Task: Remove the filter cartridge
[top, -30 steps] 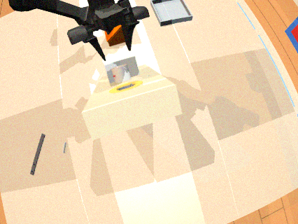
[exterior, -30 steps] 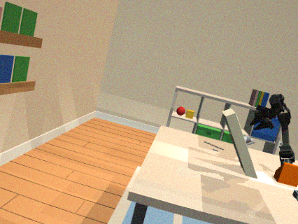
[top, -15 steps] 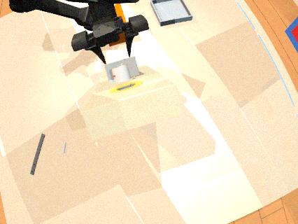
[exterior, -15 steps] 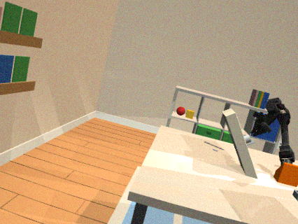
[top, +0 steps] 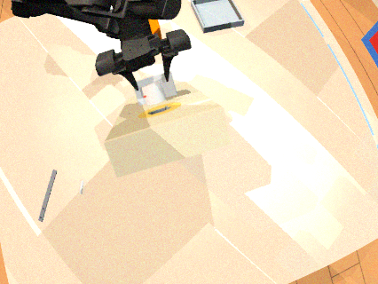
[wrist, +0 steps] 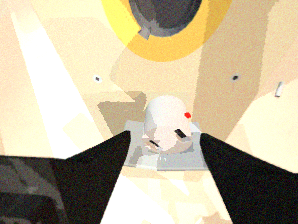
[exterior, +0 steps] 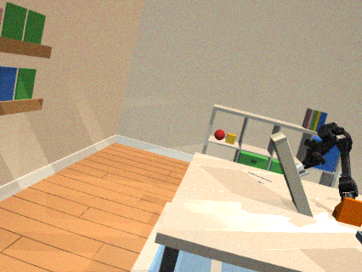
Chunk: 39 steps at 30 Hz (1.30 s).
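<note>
The white round cartridge (top: pixel 153 94) (wrist: pixel 167 122), with two dark slots and a red dot, is out of the panel (top: pixel 146 153) (exterior: pixel 291 174). It rests on a small grey ledge (top: pixel 169 89) (wrist: pixel 182 163) on the panel's robot side. The socket inside the yellow ring (top: pixel 175 106) (wrist: pixel 162 53) is dark and empty. My gripper (top: pixel 152 85) (wrist: pixel 164 136) is open, with one fingertip on each side of the cartridge; whether they touch the ledge or cartridge cannot be told. The grey tray (top: pixel 224 26) is at the top of the top view, with nothing visible in it.
An orange block (top: pixel 154 27) (exterior: pixel 350 211) is near the arm base. A dark flat bar (top: pixel 48 195) (exterior: pixel 260 177) and a small pale piece (top: pixel 82 187) (wrist: pixel 279 89) lie on the table beyond the panel. The panel leans and stands close to my fingers.
</note>
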{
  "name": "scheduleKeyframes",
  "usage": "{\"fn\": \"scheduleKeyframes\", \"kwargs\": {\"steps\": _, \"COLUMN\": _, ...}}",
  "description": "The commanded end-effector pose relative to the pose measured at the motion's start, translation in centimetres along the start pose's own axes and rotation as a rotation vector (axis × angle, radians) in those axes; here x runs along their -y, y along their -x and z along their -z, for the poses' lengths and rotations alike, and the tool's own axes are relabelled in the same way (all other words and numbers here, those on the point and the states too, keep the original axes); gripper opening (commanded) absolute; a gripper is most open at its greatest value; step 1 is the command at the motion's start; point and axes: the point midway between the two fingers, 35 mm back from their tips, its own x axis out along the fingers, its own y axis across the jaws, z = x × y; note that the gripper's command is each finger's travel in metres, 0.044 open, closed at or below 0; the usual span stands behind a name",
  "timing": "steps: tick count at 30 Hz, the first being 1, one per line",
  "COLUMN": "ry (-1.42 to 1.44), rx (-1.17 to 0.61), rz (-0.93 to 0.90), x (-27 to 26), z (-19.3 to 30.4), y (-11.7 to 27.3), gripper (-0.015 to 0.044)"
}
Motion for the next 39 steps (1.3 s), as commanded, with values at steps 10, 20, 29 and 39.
{"fn": "scheduleKeyframes", "kwargs": {"steps": 10, "ry": -0.001, "rx": 0.0, "rz": 0.003, "x": 0.1, "z": 0.0, "y": -1.4, "gripper": 0.0278}}
{"fn": "scheduleKeyframes", "kwargs": {"steps": 20, "ry": -0.001, "rx": 0.0, "rz": 0.003, "x": 0.1, "z": 0.0, "y": -1.4, "gripper": 0.0192}}
{"fn": "scheduleKeyframes", "kwargs": {"steps": 29, "ry": 0.0, "rx": 0.001, "rz": 0.003, "x": 0.1, "z": -1.0, "y": -0.9, "gripper": 0.0}}
{"fn": "scheduleKeyframes", "kwargs": {"steps": 39, "ry": 0.007, "rx": 0.008, "rz": -0.006, "x": -0.1, "z": -2.5, "y": 1.5, "gripper": 0.0}}
